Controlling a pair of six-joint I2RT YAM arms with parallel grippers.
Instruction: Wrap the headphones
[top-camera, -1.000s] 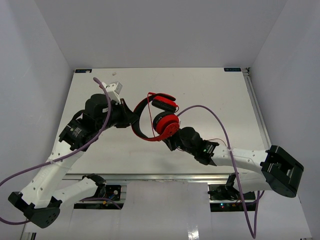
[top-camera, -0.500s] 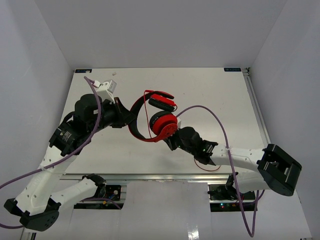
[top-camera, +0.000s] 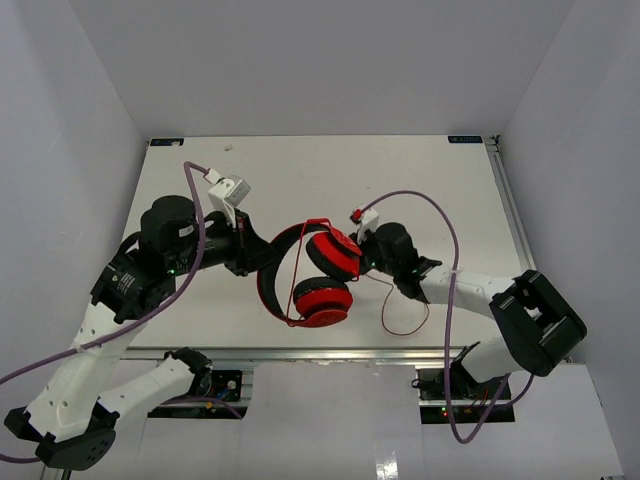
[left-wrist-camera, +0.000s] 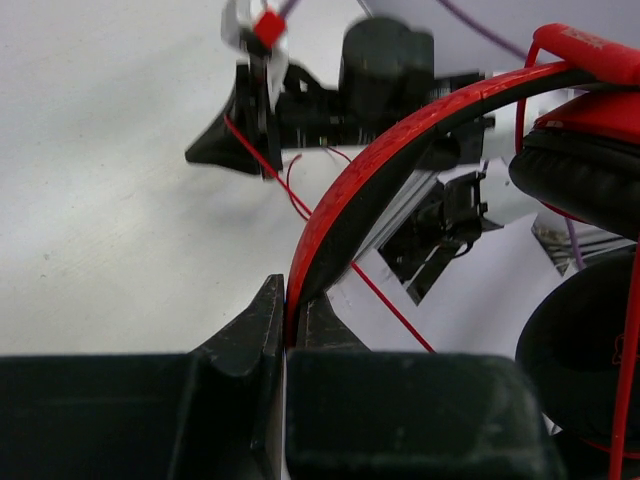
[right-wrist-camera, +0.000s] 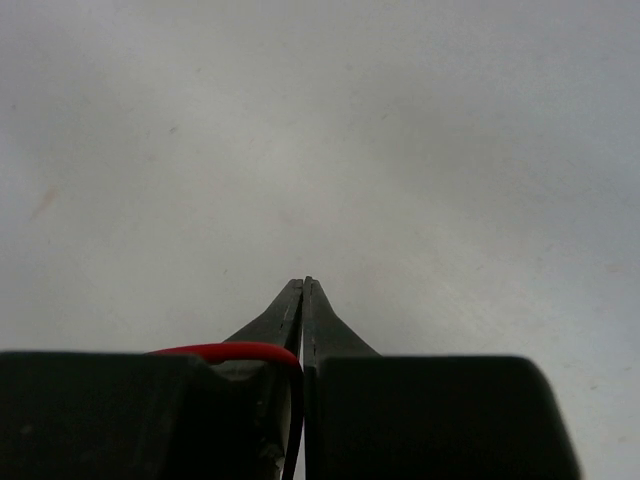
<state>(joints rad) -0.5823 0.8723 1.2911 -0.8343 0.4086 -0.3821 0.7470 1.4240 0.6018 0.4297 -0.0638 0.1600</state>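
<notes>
Headphones (top-camera: 322, 300), red with black pads, sit between the two arms, over the middle of the table (top-camera: 450, 190) and closer to its front edge than to its back edge. The left gripper (top-camera: 258, 262) reaches in from the left, its jaws nipped tight on the thin red headband (top-camera: 290, 233). In the left wrist view the band rises out of the narrow slit between the two black fingers (left-wrist-camera: 248, 328) and curves up and right toward the black pads.

The upper earcup (top-camera: 335, 255) stands tilted just beside the right gripper (top-camera: 362, 262). The lower earcup (top-camera: 322, 302) lies nearer the front edge, red shell facing that edge, under the arc of the headband.

The right gripper comes in from the right with its fingers pressed flat together and no gap between the tips. In the right wrist view the thin red cord (right-wrist-camera: 225, 350) bends over the base of one finger and drops into the seam between the two. It appears to be pinched there, though the seam is too dark to be sure.

Seen from above, the cord (top-camera: 405, 325) trails from that gripper toward the front edge in a slack loop on the white surface, to the right of the lower earcup. A purple cable (top-camera: 400, 193) arches over the right arm.
</notes>
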